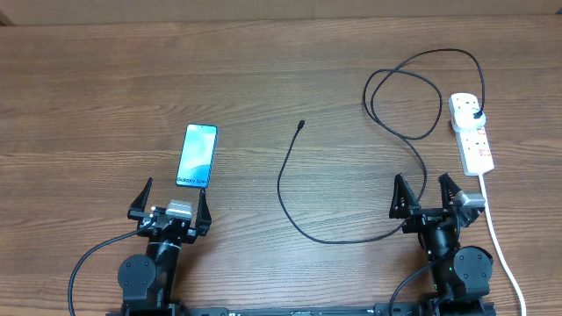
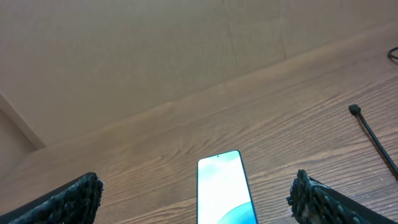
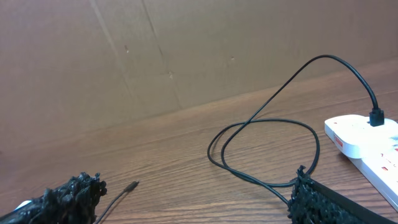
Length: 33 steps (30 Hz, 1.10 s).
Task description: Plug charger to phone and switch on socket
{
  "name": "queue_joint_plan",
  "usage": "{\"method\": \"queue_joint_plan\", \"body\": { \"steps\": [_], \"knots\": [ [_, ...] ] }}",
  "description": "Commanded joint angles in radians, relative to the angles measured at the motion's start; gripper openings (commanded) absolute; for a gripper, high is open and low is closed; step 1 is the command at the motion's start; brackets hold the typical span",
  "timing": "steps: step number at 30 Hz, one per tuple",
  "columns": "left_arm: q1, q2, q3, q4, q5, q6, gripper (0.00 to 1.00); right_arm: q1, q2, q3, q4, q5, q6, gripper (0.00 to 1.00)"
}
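The phone point(image 1: 197, 156) lies flat with its blue-white screen lit, just ahead of my left gripper point(image 1: 174, 191). In the left wrist view the phone point(image 2: 225, 190) shows between the wide-apart fingers of that gripper point(image 2: 196, 182), which is open and holds nothing. The charger's black cable point(image 1: 280, 183) curves across the middle of the table, with its connector tip point(image 1: 301, 124) lying free. Its plug point(image 1: 477, 112) sits in the white socket point(image 1: 471, 132) at the far right. My right gripper point(image 1: 422, 180) is open and empty, with the cable loop point(image 3: 267, 124) ahead of it and the socket point(image 3: 367, 140) to its right.
The socket's white lead point(image 1: 496, 233) runs down the right side past my right arm to the table's near edge. A brown wall rises behind the wooden table point(image 1: 132, 79). The cable's tip point(image 3: 129, 186) lies near the middle of the table.
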Motion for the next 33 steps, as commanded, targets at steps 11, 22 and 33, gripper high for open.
{"method": "queue_joint_plan", "body": {
  "steps": [11, 22, 33],
  "knots": [
    [-0.007, 0.014, 0.016, 0.01, 0.118, -0.423, 1.0, 0.008, -0.008, -0.011, 0.006, -0.001, 0.0, 1.0],
    [-0.007, 0.285, 0.285, -0.075, 0.125, -0.433, 1.0, 0.008, -0.008, -0.011, 0.006, -0.001, 0.0, 1.0],
    [-0.007, 0.644, 0.687, -0.279, 0.17, -0.418, 0.99, 0.008, -0.008, -0.011, 0.006, -0.001, 0.0, 1.0]
  ]
}}
